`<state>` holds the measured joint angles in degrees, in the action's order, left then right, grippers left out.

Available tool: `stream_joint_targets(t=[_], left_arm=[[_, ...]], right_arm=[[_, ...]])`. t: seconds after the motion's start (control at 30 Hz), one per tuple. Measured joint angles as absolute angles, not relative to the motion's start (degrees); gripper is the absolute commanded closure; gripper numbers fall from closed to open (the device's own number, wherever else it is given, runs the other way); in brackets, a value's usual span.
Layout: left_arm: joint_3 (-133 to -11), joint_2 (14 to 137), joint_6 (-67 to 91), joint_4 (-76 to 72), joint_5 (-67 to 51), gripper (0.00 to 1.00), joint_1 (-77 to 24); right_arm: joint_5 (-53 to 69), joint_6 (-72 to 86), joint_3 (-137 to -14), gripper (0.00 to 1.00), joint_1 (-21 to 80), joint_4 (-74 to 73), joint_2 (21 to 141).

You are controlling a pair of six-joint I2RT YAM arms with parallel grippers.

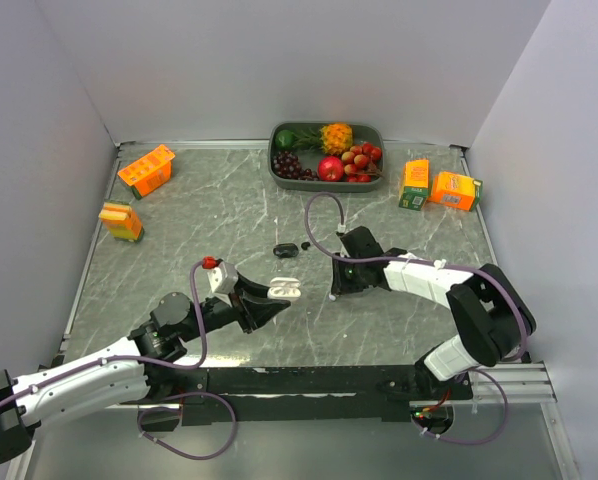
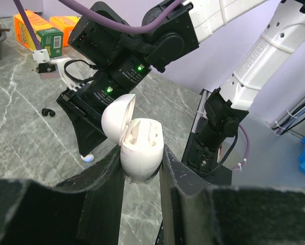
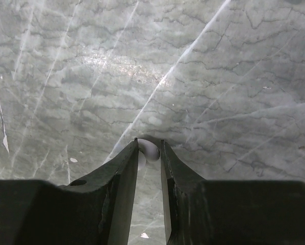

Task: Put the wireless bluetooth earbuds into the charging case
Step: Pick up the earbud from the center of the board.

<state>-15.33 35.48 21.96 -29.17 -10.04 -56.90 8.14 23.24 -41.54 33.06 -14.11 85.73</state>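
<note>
The left end effector (image 2: 142, 166) is clamped on the white pill-shaped plastic charging case (image 2: 140, 145), whose lid is hinged open. The right end effector (image 3: 149, 144) points down at the grey marbled desk (image 3: 219, 76), its tips close about a small white glossy earbud (image 3: 149, 151); firm grip cannot be confirmed. A black earbud (image 2: 49, 112) lies apart. The grey tray (image 1: 324, 185) holds fruit (image 1: 330, 167).
</note>
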Motion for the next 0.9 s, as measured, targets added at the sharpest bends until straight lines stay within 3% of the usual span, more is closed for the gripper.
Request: stream_joint_targets(t=[0.07, 0.3, 0.5, 0.77, 0.9], left_arm=[[-15.33, 35.33, 21.96, -29.17, -10.0, 0.99, -56.99], [-15.11, 34.61, 21.98, -29.1, -9.58, 0.99, -57.45], [-15.11, 34.65, 21.98, -29.21, -9.47, 0.99, -57.63], [-15.05, 34.57, 21.98, -29.28, -8.38, 0.99, -58.06], [-14.46, 34.13, 21.96, -29.3, -7.16, 0.99, -58.35]], right_arm=[[8.25, 23.59, -41.3, 0.7, 33.01, -13.76, 85.73], [8.4, 24.86, -40.38, 0.92, 32.77, -12.67, 85.45], [11.44, 30.55, -38.41, 1.0, 32.82, -12.51, 83.33], [12.86, 47.0, -30.13, 1.0, 32.88, -5.52, 74.78], [10.5, 54.06, -27.59, 0.91, 33.01, -3.2, 72.16]])
